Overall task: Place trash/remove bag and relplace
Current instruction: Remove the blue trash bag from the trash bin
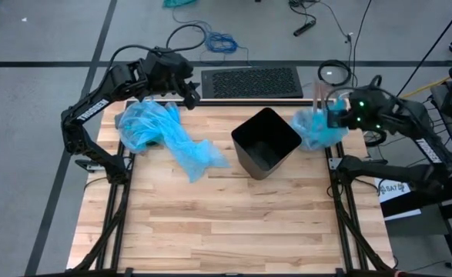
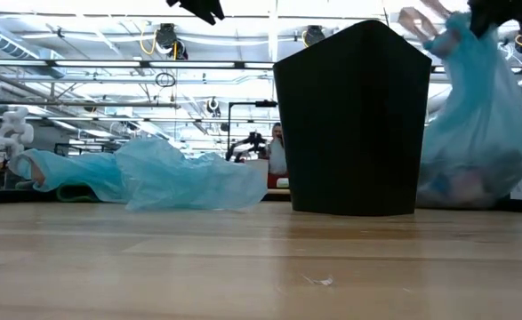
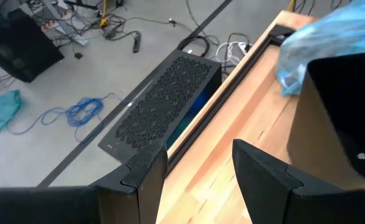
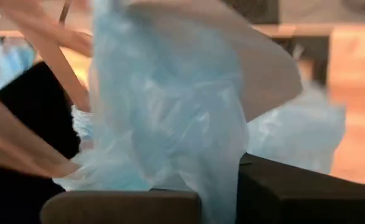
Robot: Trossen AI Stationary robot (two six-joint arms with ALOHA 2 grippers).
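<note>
Right tool clamps a filled blue bag at frame right beside the black bin; left tool, fingers apart, hovers upper left.

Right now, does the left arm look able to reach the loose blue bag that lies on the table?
Probably yes. The left gripper, open and empty, hovers near the table's far edge, and the loose blue bag lies flat right beside it with nothing between. The black bin stands off to the side.

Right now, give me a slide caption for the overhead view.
Right gripper holds the filled blue bag beside the empty black bin; fresh bag lies left.
</note>
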